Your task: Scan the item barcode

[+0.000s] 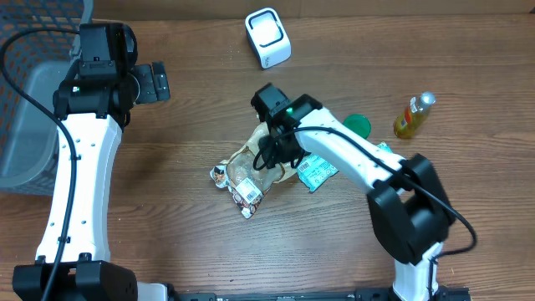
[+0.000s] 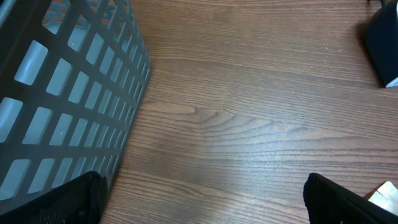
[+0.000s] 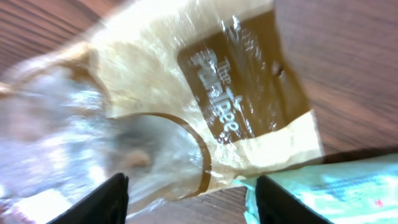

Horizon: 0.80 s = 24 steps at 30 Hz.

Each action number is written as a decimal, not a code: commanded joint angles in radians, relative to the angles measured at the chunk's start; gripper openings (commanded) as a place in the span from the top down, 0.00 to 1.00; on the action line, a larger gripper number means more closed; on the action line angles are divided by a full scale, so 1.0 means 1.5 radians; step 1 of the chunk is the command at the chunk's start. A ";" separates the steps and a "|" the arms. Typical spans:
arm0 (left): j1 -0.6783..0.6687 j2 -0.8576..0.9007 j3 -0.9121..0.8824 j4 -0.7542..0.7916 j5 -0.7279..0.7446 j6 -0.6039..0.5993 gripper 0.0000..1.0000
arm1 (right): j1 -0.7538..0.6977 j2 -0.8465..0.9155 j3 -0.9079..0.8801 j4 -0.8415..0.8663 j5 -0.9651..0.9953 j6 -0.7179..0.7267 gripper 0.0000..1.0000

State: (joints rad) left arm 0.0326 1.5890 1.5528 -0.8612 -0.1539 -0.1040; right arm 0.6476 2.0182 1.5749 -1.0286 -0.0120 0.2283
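1 grey basket [image 1: 21,134] stands left, well apart from the snack bag [image 1: 251,165].

A snack bag [image 1: 249,167] of crinkled clear film, with a tan panel and a dark brown label printed in pale lettering, is seen lying flat near the middle of the bench [image 1: 192,109], label side up. Its clear end is blurred in the right wrist view. A white barcode scanner [image 1: 267,38] with rounded corners and a dark-outlined face is set near the far edge of the bench, turned slightly askew and well apart from the bag.
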 commanded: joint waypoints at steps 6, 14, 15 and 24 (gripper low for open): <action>-0.005 0.002 0.005 0.001 -0.002 0.005 0.01 | -0.028 -0.043 0.021 -0.044 -0.006 0.000 0.28; -0.005 0.002 0.005 0.001 -0.002 0.005 0.00 | -0.040 -0.043 0.021 -0.065 -0.005 0.000 0.28; -0.005 0.002 0.005 0.001 -0.002 0.005 0.00 | -0.040 -0.043 0.021 -0.066 -0.006 0.000 0.28; -0.005 0.002 0.005 0.001 -0.002 0.005 0.00 | -0.043 -0.043 0.021 -0.064 -0.005 -0.047 0.25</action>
State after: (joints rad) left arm 0.0326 1.5890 1.5528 -0.8612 -0.1539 -0.1040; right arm 0.5900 1.9682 1.5917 -1.1275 -0.0193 0.1913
